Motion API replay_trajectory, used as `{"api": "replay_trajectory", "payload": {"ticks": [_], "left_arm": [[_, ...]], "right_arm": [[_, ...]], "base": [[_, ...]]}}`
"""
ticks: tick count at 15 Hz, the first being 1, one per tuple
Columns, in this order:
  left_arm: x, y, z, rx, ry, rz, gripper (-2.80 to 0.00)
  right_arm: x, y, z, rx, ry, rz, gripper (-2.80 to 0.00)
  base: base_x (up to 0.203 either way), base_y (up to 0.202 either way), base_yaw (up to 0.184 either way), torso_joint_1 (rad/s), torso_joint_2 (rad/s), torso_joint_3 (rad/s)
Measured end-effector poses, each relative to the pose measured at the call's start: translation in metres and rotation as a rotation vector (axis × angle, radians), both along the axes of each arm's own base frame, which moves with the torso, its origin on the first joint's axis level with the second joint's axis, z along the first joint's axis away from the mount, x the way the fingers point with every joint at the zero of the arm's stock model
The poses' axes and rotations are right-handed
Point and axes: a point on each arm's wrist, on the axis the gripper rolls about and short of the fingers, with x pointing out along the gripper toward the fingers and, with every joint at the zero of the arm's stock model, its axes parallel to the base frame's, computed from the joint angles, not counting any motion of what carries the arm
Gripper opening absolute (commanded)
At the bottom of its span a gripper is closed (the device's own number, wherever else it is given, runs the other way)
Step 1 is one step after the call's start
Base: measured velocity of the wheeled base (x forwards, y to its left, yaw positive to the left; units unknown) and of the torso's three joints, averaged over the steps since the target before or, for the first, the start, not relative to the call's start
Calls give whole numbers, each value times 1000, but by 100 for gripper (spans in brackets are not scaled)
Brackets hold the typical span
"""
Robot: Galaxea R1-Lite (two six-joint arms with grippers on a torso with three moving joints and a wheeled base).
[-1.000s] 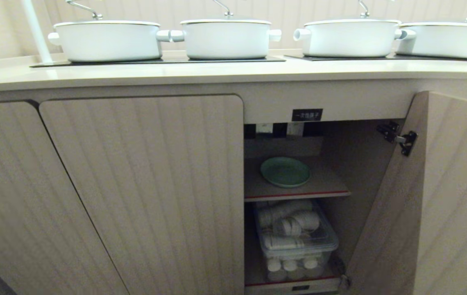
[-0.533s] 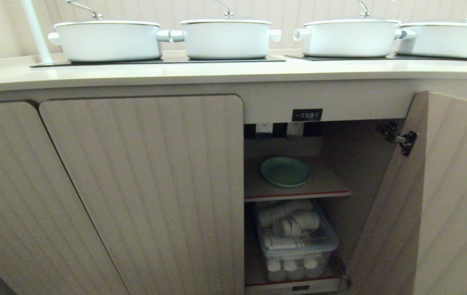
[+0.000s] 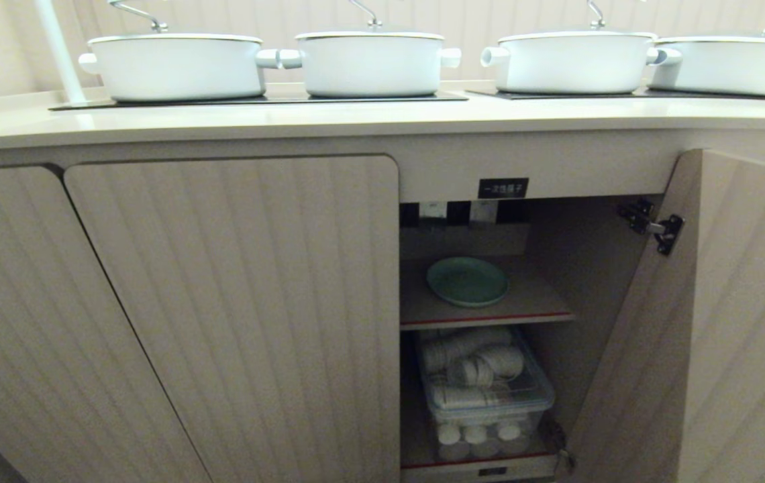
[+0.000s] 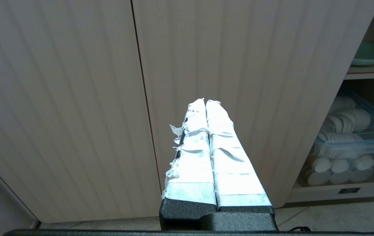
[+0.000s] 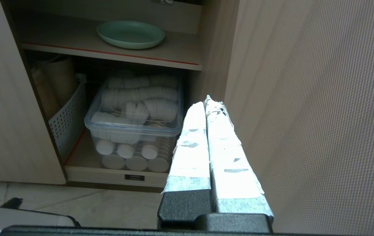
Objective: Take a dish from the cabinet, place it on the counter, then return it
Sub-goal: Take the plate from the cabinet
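Dish: the pale mint-green plate point(image 3: 467, 281) lies flat on the inner shelf point(image 3: 530, 305) of the cabinet point(image 3: 584, 268), toward the shelf's left half, touched by nothing.
Cabinet: its ribbed door point(image 3: 725, 322) stands swung open to the right; a small black label point(image 3: 502, 188) sits on the rail above the opening.
Below the shelf: a clear lidded plastic box point(image 3: 486, 396) of white disposable cups.
Counter: the worktop point(image 3: 355, 121) above the cabinet carries four white pots point(image 3: 372, 64) on black hob panels.
Left gripper point(image 4: 205, 102): taped fingers pressed together, empty, facing the closed doors left of the cabinet.
Right gripper point(image 5: 206, 100): taped fingers pressed together, empty, low before the open cabinet, beside its door.
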Motion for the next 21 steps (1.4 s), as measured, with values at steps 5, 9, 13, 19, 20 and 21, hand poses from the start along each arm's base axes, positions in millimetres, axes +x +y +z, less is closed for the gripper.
{"api": "replay_trajectory", "payload": {"ticks": [5, 9, 13, 19, 20, 21], "left_arm": [[0, 0, 0, 0, 0, 0, -280], [0, 0, 0, 0, 0, 0, -280], [0, 0, 0, 0, 0, 0, -280], [0, 0, 0, 0, 0, 1, -280], [0, 0, 0, 0, 0, 1, -280], [0, 0, 0, 0, 0, 1, -280]], "right_arm": [[0, 0, 0, 23, 0, -1, -280], [0, 0, 0, -7, 0, 0, -280], [0, 0, 0, -43, -1, 2, -280], [4, 0, 1, -50, 55, 5, -280], [6, 0, 3, -62, 64, 12, -280], [7, 1, 6, -80, 61, 31, -280]], "base": [[0, 0, 0, 0, 0, 0], [0, 0, 0, 0, 0, 0], [0, 0, 0, 0, 0, 0], [0, 0, 0, 0, 0, 0], [0, 0, 0, 0, 0, 0], [0, 0, 0, 0, 0, 0]]}}
